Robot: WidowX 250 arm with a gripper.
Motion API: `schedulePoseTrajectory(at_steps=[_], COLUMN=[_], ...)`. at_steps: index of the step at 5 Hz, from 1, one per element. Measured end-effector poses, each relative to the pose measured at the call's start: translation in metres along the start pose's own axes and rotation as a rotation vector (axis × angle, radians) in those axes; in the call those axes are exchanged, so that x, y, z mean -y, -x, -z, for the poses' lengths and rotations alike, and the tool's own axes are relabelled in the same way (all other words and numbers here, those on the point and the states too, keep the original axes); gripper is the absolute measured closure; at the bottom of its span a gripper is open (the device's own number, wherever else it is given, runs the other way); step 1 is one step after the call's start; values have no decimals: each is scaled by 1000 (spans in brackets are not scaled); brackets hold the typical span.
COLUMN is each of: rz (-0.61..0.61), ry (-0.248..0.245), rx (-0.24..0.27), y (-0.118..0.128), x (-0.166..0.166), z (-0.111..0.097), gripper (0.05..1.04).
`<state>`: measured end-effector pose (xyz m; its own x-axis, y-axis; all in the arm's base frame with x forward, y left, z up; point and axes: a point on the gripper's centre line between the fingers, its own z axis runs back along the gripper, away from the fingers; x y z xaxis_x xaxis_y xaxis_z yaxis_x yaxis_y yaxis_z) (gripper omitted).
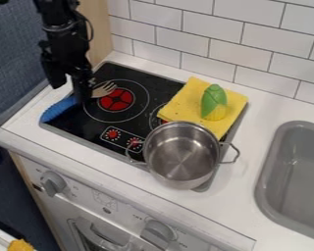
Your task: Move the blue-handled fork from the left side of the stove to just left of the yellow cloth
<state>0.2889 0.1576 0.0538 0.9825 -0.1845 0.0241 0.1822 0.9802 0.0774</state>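
Observation:
The black gripper (69, 90) hangs over the left edge of the black stove top (123, 126), its two fingers apart, so it is open. Just at its right finger is a fork with a blue handle (57, 109), pointing to the lower left, and tan tines (105, 89) to the right; its middle is hidden behind that finger. Whether the finger touches it, I cannot tell. A steel pot (180, 156) stands at the stove's front right corner. Behind it, a yellow cloth (184, 99) carries a green and yellow toy vegetable (214, 102).
A grey sink (294, 171) is set in the white counter (251, 147) at the right. A white tiled wall (212, 49) rises behind the stove. Control knobs (53, 183) are on the front panel below, and a yellow thing (19, 245) shows at the bottom left.

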Motion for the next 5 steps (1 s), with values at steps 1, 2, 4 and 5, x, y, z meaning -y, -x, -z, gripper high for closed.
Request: schedulePoseTrajectory(at_steps=[1, 2, 4, 5], rz=[30, 9, -2, -3], ry=[9, -2, -32, -28], rx=[-34, -88, -128, -120], y=[3, 5, -5, -7], x=[-1, -3, -2, 0], z=[16, 33, 45, 45], gripper=[79, 79, 193, 481])
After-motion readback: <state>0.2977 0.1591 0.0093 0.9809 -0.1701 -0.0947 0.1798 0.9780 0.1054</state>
